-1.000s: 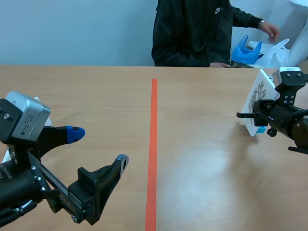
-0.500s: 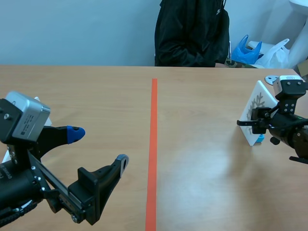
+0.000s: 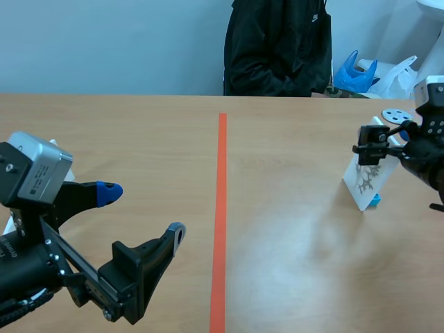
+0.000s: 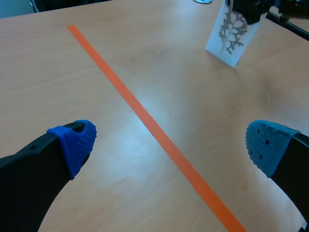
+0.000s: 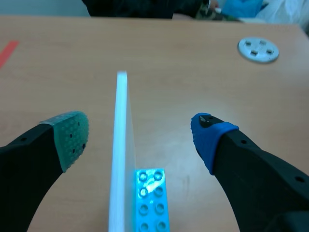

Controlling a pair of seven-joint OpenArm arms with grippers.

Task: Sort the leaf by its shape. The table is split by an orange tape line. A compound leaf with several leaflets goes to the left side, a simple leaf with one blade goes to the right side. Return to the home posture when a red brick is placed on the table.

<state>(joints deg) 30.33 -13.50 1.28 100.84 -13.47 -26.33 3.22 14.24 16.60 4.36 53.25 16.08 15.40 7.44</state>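
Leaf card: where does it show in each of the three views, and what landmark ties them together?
Scene view: the leaf card stands upright, right of the orange tape line.
Left wrist view: far ahead of the left gripper, beyond the tape line, card at.
Right wrist view: edge-on inside the open right gripper, beside a blue brick.
Shared landmark: the orange tape line, just a corner in the right wrist view.

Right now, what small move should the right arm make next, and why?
Probably draw the right gripper straight back, fingers open. They flank the card without touching, and it stands on its blue brick right of the tape. Its leaf looks like one lobed blade, though small.
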